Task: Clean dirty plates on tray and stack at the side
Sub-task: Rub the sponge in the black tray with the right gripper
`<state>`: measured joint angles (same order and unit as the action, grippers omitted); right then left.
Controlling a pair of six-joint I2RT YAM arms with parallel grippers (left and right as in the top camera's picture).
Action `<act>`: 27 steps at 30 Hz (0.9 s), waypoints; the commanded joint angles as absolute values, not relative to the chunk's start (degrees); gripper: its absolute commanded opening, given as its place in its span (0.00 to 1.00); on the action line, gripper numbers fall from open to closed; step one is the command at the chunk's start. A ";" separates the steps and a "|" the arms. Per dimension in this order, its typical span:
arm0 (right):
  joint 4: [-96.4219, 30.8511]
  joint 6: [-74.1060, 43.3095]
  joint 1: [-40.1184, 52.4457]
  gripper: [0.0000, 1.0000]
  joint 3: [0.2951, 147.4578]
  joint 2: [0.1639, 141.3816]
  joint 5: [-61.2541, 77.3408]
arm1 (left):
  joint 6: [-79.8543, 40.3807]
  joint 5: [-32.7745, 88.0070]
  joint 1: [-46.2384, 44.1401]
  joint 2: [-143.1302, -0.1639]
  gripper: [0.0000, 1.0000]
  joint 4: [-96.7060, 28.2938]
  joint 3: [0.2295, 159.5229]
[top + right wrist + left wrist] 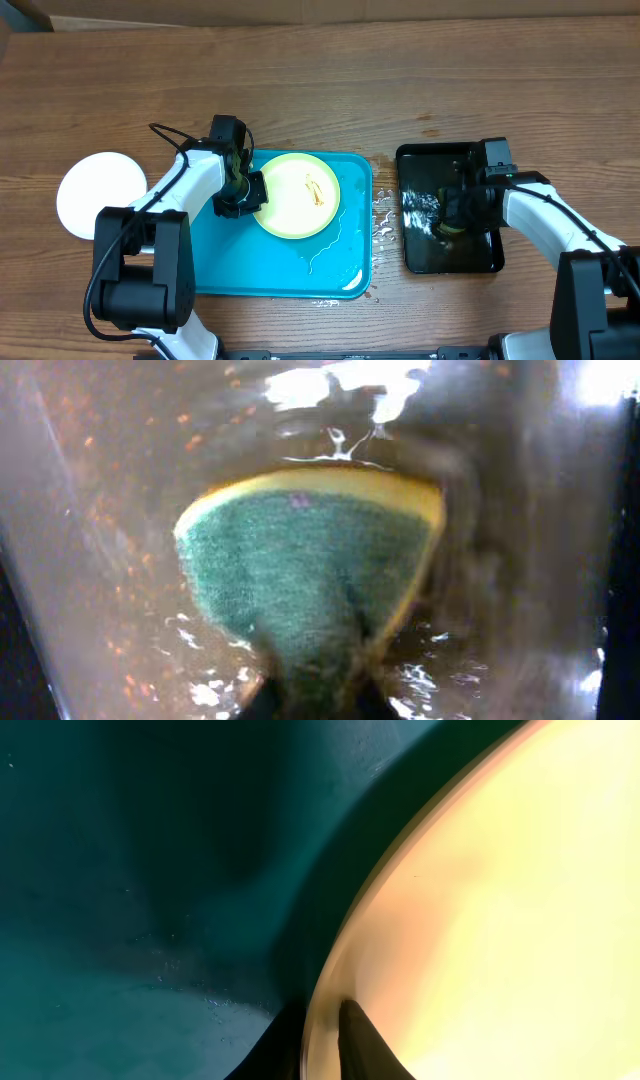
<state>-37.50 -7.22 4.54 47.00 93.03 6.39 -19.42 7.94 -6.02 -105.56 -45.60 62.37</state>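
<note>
On the turquoise tray (260,265) the yellow-green plate (297,195) lies smeared, its nine-o'clock rim pinched by the left gripper (245,195), while the right gripper (450,218) at three o'clock clamps a wet sponge (300,560) (one white plate (100,195) already sits aside, far nine o'clock).
</note>
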 commanded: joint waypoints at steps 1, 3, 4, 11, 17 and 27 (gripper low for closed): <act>-39.05 -7.27 4.43 0.04 47.81 93.76 5.93 | -19.73 3.86 -6.02 -109.03 0.14 -46.02 59.70; -43.46 -7.27 4.43 0.04 50.87 93.49 6.72 | -19.73 3.88 -6.02 -109.03 0.14 -46.02 59.70; -46.54 -7.29 4.43 0.04 53.06 93.14 6.72 | -19.73 3.88 -6.02 -109.03 0.14 -46.00 59.70; -58.67 -7.70 4.54 0.04 62.57 91.29 8.60 | -19.75 4.08 -6.04 -109.01 0.17 -45.80 59.70; -60.80 -14.04 4.54 0.04 62.24 91.35 5.80 | -19.75 4.12 -6.04 -109.03 0.17 -45.82 59.70; -63.37 -14.20 4.54 0.04 63.51 91.33 3.29 | -19.73 5.98 -6.04 -109.03 0.16 -45.10 59.70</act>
